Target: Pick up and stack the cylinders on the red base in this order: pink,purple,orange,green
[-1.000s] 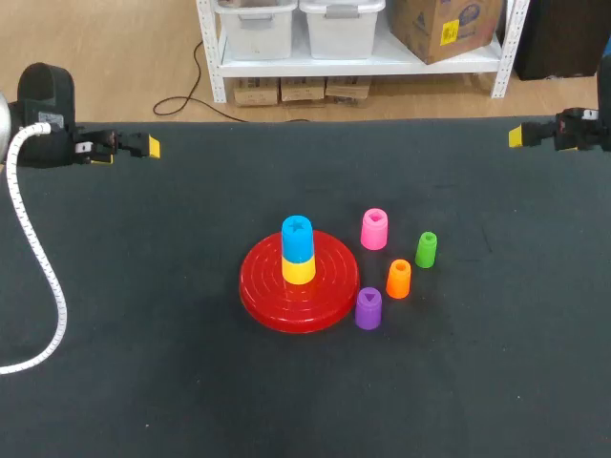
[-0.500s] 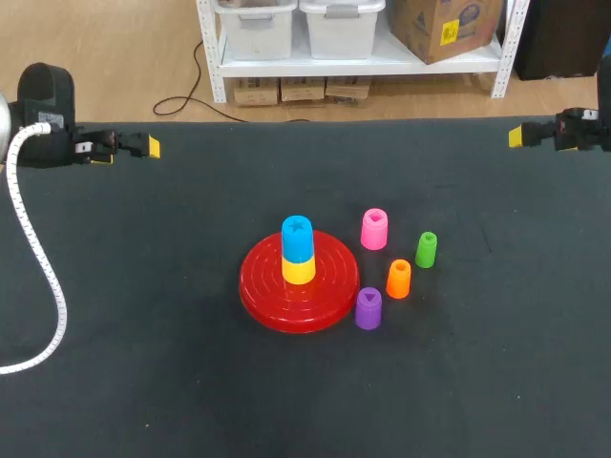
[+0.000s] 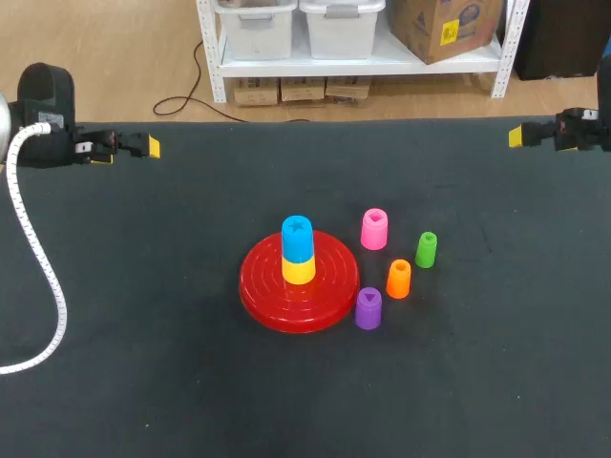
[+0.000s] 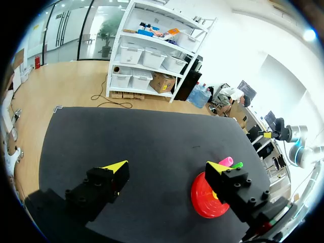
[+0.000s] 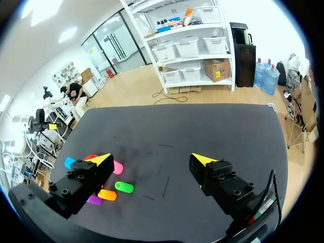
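On the middle of the table sits the red base [image 3: 300,283] with a yellow cylinder [image 3: 299,269] and a blue cylinder [image 3: 297,237] stacked on it. To its right stand the pink cylinder [image 3: 374,229], green cylinder [image 3: 426,250], orange cylinder [image 3: 398,279] and purple cylinder [image 3: 368,308]. My left gripper [image 3: 151,147] hangs open at the far left edge, my right gripper [image 3: 516,136] open at the far right edge, both far from the cylinders. The wrist views show the left gripper [image 4: 167,169] and the right gripper [image 5: 152,159] wide open and empty.
A white cable [image 3: 33,253] from my left arm loops over the table's left side. The black table [image 3: 172,382] surrounds the base on all sides.
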You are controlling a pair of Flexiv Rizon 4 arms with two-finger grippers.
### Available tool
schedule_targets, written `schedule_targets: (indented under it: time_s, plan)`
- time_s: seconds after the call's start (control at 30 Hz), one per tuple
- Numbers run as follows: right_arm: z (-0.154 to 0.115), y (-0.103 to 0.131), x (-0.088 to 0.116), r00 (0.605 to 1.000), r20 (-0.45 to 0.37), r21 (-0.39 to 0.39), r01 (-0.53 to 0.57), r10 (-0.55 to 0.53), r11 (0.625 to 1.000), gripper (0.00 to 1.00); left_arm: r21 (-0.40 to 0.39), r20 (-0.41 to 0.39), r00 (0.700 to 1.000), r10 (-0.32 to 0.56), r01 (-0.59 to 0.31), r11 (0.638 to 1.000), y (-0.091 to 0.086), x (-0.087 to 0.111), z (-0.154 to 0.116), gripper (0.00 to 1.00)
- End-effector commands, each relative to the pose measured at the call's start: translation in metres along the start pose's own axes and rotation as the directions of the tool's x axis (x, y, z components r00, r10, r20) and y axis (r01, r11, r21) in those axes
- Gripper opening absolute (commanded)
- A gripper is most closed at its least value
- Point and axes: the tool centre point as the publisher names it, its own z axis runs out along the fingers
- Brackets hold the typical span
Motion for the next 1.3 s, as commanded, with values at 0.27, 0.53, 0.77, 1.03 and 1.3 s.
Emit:
schedule_targets:
  time_s: [0.27,0.53,0.77,1.03,1.3]
  plan:
    - [0.0,0.0,0.0,1.0,0.0,0.0,0.0,0.0,1.0,1.0,0.025,-0.001,1.0,0.028,-0.028,0.999,-0.003,0.003,0.001,1.0]
    - [0.0,0.0,0.0,1.0,0.0,0.0,0.0,0.0,1.0,1.0,0.21,0.141,0.94,0.31,-0.334,0.919,-0.031,0.011,-0.009,1.0]
    - [0.0,0.0,0.0,1.0,0.0,0.0,0.0,0.0,1.0,1.0,0.417,0.271,0.836,0.477,-0.549,0.725,-0.063,0.033,-0.02,1.0]
    - [0.0,0.0,0.0,1.0,0.0,0.0,0.0,0.0,1.0,1.0,0.554,0.256,0.735,0.628,-0.644,0.528,-0.079,0.062,-0.023,1.0]
    - [0.0,0.0,0.0,1.0,0.0,0.0,0.0,0.0,1.0,1.0,0.632,0.229,0.676,0.7,-0.65,0.421,-0.083,0.078,-0.028,1.0]
